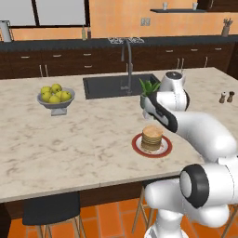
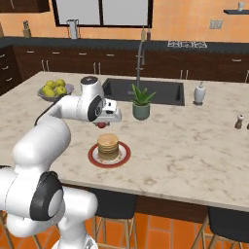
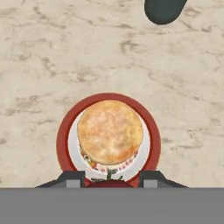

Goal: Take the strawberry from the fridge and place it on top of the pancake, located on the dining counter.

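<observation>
Gripper (image 2: 101, 124) clamped on strawberry (image 2: 101, 125), just above/behind pancake (image 2: 108, 146).

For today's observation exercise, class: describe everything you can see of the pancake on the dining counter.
The pancake is a small stack of round tan-brown discs, golden and mottled on top, lying flat and level. It sits centred on a white plate with a red rim, which rests on the beige marbled dining counter near its front edge. Nothing lies on top of the stack yet. The pincer, shut on the strawberry, hangs above and just behind it without touching.
</observation>
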